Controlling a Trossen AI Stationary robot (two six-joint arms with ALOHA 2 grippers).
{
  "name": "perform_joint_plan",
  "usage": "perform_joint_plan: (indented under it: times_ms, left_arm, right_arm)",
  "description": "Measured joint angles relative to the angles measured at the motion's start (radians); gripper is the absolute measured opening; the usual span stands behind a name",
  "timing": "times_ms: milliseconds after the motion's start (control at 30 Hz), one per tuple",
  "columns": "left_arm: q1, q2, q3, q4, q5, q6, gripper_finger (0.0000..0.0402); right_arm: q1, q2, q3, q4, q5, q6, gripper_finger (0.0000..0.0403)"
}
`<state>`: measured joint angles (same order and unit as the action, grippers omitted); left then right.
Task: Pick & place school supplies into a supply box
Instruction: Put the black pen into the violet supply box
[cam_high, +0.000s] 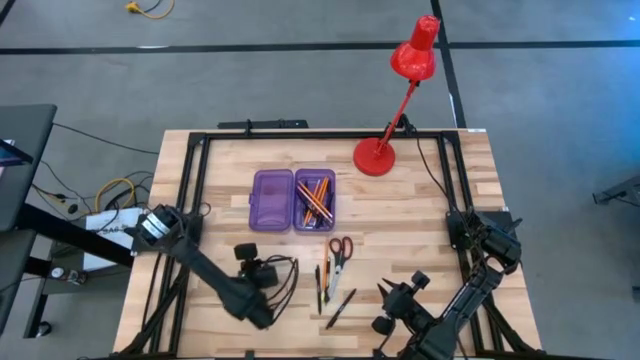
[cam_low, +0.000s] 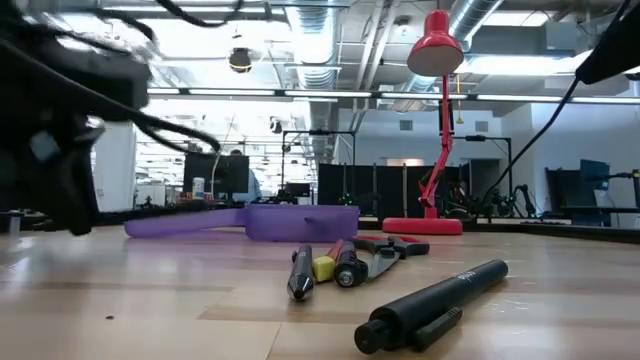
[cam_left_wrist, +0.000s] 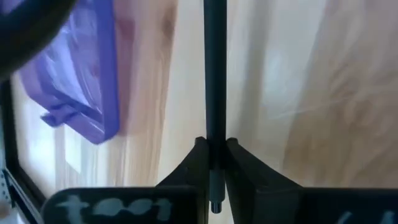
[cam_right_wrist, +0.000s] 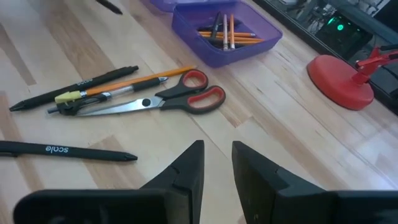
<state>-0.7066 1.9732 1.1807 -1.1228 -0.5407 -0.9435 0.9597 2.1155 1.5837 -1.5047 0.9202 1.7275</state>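
The supply box (cam_high: 292, 200) lies open on the table. Its right half (cam_right_wrist: 224, 28) holds orange pencils and dark pens. Its left half (cam_left_wrist: 81, 74) shows nothing inside. Red-handled scissors (cam_right_wrist: 168, 99), an orange pencil and dark pens (cam_high: 322, 282) lie in front of the box, and another black pen (cam_low: 430, 305) lies nearer the front edge. My left gripper (cam_left_wrist: 214, 163) is left of these, near the front, shut on a thin black pen (cam_left_wrist: 214, 74). My right gripper (cam_right_wrist: 217, 165) hangs open at the front right with nothing between its fingers. My left gripper pinches the black pen between its two fingers close to one end (cam_left_wrist: 214, 146). A short stub (cam_left_wrist: 214, 202) sticks out behind the fingertips. The rest of the pen runs straight ahead past the fingers. Whether its far end rests on the table I cannot tell.
A red desk lamp (cam_high: 378, 155) stands on its round base at the far right of the table, its arm leaning toward the far edge. A black metal frame (cam_high: 190, 190) runs along the table's sides. Bare wood lies between the box and the left gripper.
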Motion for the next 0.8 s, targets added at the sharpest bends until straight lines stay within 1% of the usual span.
perform_joint_plan:
  times_ms: [100,200,367,533,633,800]
  left_arm:
    - [-0.053,-0.001,0.001,-0.011,-0.072,-0.084,0.0011]
    - [-0.096,-0.003,0.001,-0.057,-0.126,-0.178,0.0011]
    - [-0.125,-0.004,0.016,-0.160,-0.200,-0.304,0.0010]
    - [-0.115,-0.005,0.038,-0.208,-0.271,-0.314,0.0010]
    - [-0.094,-0.005,0.048,-0.208,-0.306,-0.301,0.0010]
    - [-0.037,-0.006,0.070,-0.182,-0.372,-0.260,0.0010]
  right_arm:
    - [-0.011,0.000,0.000,0.000,0.002,-0.008,0.0077]
    - [-0.027,0.000,0.000,0.001,0.002,-0.024,0.0077]
    - [-0.057,0.000,0.000,0.019,0.002,-0.069,0.0077]
    - [-0.085,0.000,0.000,0.068,0.002,-0.136,0.0077]
    - [-0.094,0.000,0.000,0.082,0.002,-0.164,0.0077]
    - [-0.094,0.000,0.000,0.080,0.003,-0.165,0.0077]
